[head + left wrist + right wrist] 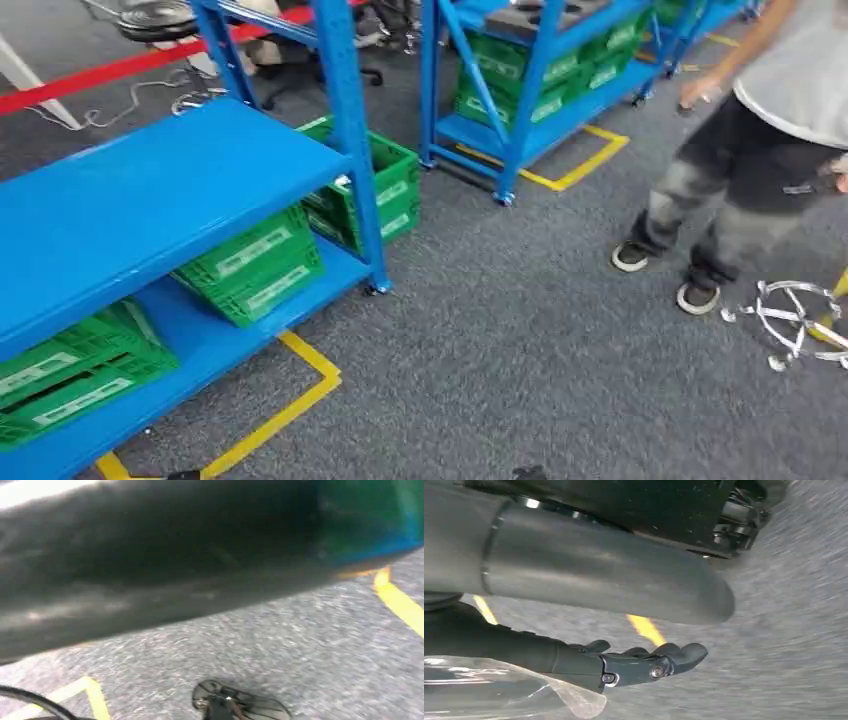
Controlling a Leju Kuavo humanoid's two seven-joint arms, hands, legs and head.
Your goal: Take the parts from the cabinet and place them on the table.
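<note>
The right hand (589,650) is empty, fingers (674,655) extended; the left hand's state cannot be told. Blue rack (150,190) at left holds green crates (260,262).

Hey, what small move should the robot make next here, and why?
Probably a slow turn left, toward the blue rack. A clear plastic piece lies against the right robot wrist, and the hand is empty; the head view faces racks and carpet, and a person stands close on the right.
</note>
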